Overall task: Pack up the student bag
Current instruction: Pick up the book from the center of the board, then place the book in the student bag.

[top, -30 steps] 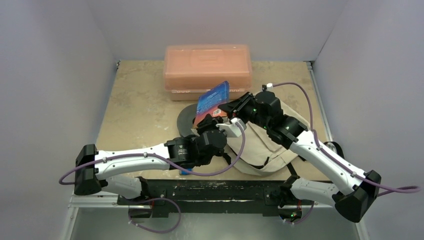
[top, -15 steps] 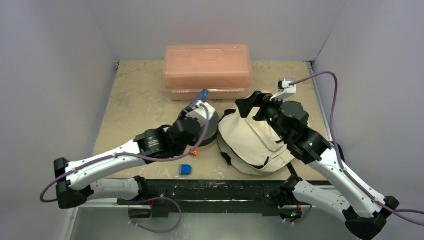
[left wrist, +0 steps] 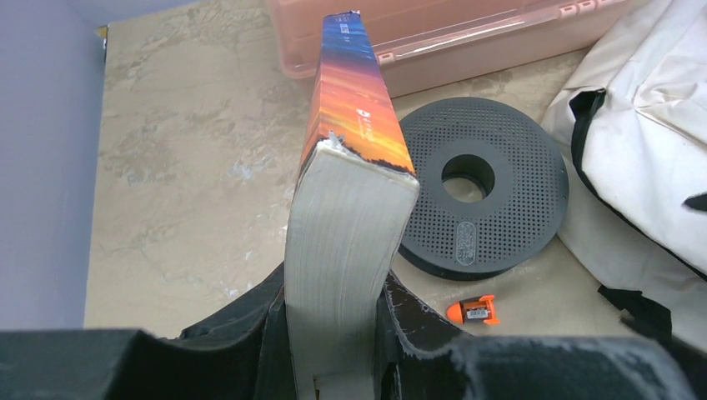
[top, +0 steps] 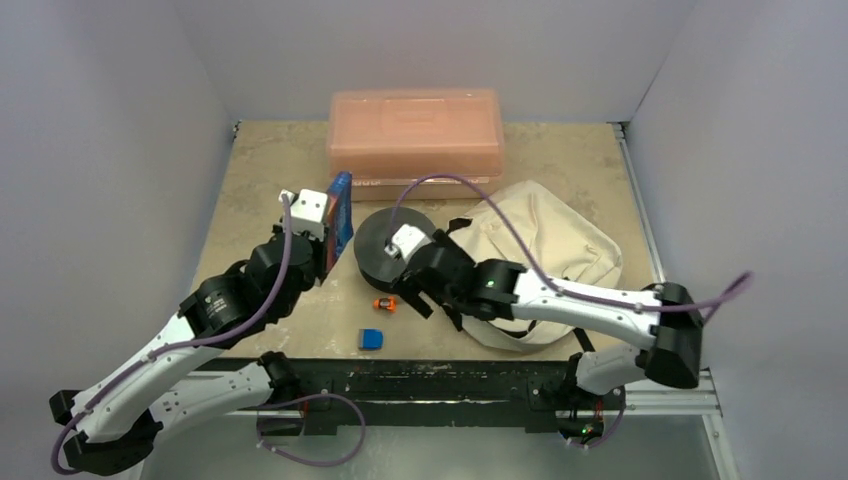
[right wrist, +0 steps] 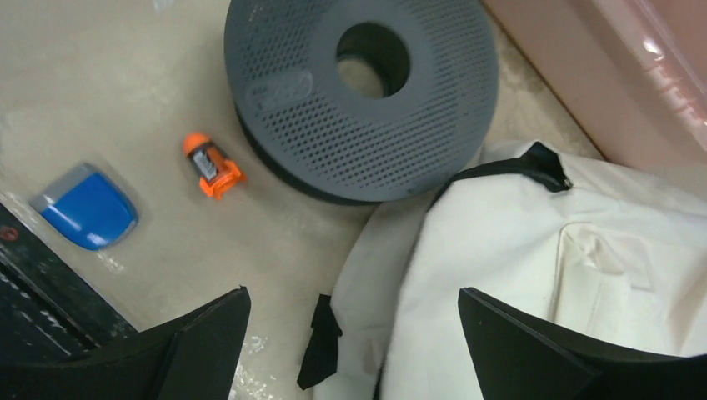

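Step in hand: packing underway; book [left wrist: 350, 167] clamped upright in left gripper [left wrist: 333, 333], outside the student bag [top: 540, 265].
Bag location: slumped on table right of grey disc [top: 385, 240], in front of the pink box [top: 415, 140]; mouth probably facing the disc, though hard to confirm.
Next move: calls for spreading the bag's opening, then carrying the book across the disc and in.
Left arm: reaching forward-left, wrist raised, jaws pinching the book's lower edge.
Right arm: bent low across the bag, right gripper [right wrist: 350, 333] hovering over its near edge, jaws spread wide, holding nothing.
Loose items: orange piece [right wrist: 213, 167] and blue piece [right wrist: 83, 207] near the front.
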`<state>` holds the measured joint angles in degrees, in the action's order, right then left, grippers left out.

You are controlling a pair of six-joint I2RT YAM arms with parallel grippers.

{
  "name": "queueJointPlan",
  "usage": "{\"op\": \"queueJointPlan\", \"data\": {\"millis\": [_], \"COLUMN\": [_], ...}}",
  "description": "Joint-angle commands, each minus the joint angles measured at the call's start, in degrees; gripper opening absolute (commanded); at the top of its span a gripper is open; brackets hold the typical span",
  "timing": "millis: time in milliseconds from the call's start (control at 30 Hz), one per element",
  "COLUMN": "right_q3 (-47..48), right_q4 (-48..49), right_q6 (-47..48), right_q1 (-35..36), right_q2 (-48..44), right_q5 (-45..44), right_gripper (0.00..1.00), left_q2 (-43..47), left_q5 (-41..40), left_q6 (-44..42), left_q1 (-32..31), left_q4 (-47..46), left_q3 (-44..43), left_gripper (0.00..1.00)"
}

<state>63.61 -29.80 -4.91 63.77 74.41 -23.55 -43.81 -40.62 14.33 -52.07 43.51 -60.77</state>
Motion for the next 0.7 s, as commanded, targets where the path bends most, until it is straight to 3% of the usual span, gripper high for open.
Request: {"op": "queueJointPlan", "data": {"millis": [0,100,267,333,400,467,500,533,667], "right_q3": [5.4,5.0,3.1,2.5,2.2,1.3,0.6,0.0,-4.1], "right_q4": [-11.2,-15.0,-17.0,-16.8,-16.1,-12.6,-10.6,-9.2,-0.7], "right_q6": [-3.8,-7.8,-11.8,-13.2,-14.3,-12.9,-12.1,-12.4,-12.0], "right_q1": [5.5,5.7,5.7,5.7,5.6,5.1,4.0,2.4,-11.0], "right_q2": [10.5,14.7,15.5,14.3,11.2,7.3,5.4,3.3,-7.3], "right_q5": [-19.8,-26.6,-28.5,-28.3,-27.9,-24.7,-22.1,-18.8,2.0], "right_gripper": [0.98,0.93,0.76,0.63,0.41,0.26,0.09,0.00,0.00], "left_q2": [5.4,8.6,11.2,11.0,10.5,10.1,10.0,9.7,8.7], "left_q5": [-7.8,-10.1,-10.7,-10.6,-9.6,-8.2,-7.3,-6.7,-2.0], "left_q6": [3.5,4.6,5.3,5.7,6.3,6.8,6.9,7.0,8.2], "left_q1": [0.6,0.6,0.6,0.7,0.6,0.6,0.6,0.6,0.7], "left_q4": [-5.5,-5.5,-5.6,-4.9,-4.2,-4.0,-4.0,-4.1,-3.4], "left_q3": [-0.2,1.3,2.5,2.2,1.8,1.4,1.3,1.1,-0.3], "left_gripper": [0.00,0.00,0.00,0.00,0.00,0.00,0.00,0.00,0.00]}}
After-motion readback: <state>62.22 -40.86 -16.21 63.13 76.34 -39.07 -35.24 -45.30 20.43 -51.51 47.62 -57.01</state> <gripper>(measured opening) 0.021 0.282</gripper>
